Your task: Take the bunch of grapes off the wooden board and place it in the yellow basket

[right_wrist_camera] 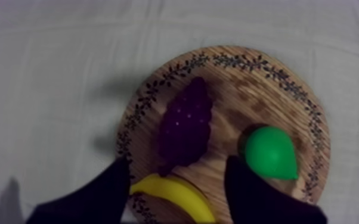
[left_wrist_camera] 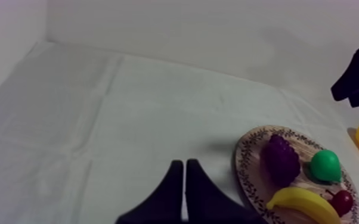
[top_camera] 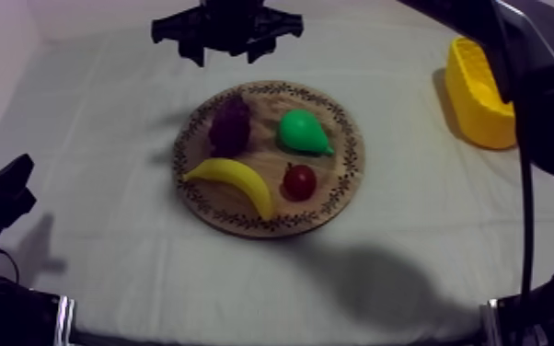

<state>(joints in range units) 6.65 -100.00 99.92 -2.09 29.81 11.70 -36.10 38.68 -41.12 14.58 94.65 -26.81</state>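
A grey-white cloth is spread over the surface (top_camera: 106, 138). A round wooden board (top_camera: 331, 198) with a patterned rim is set in the middle. The bunch of grapes (top_camera: 230, 124) is laid on the board, near its rim, beside the green pear (top_camera: 302, 132) and close to the banana (top_camera: 235, 179). It is dark purple, bumpy and long. A small red fruit (top_camera: 300, 181) is seen by the banana's end. The yellow basket (top_camera: 478, 92) is set well apart, at the right. The right gripper (right_wrist_camera: 177, 164) is held over the board near the grapes, jaws spread with nothing gripped. The left gripper (left_wrist_camera: 183, 179) is seen off the board, jaws pressed together.
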